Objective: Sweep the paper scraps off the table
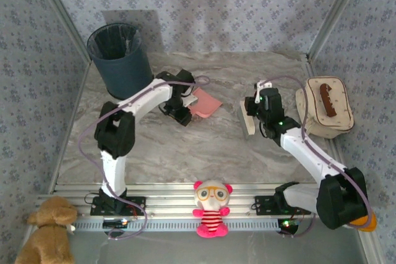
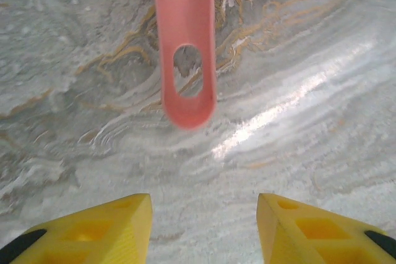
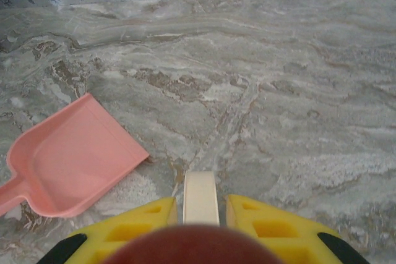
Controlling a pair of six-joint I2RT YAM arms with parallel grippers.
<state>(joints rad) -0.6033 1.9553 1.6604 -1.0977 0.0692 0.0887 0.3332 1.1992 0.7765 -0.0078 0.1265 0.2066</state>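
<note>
Blue floral walls [image 1: 216,4] around a grey marble-veined worktop [image 1: 204,146], two arms at work.
We list, on the worktop: a pink dustpan [image 3: 74,165] lying flat near the middle, its handle [image 2: 184,47] pointing toward the left hand [image 2: 203,205]; that hand sits just short of the handle's end, its yellow fingers [image 2: 111,227] spread apart with nothing between them. The right hand [image 3: 201,201] is closed tight on the cream handle of a brush [image 1: 247,119], held to the right of the dustpan and apart from it. A dark bin [image 1: 120,60] stands at the far left, a beige bag [image 1: 325,112] at the right edge. At the near rail we note a pink-and-white plush [image 1: 212,208] and a brown teddy [image 1: 48,234]. Where the paper scraps lie we cannot tell.
</note>
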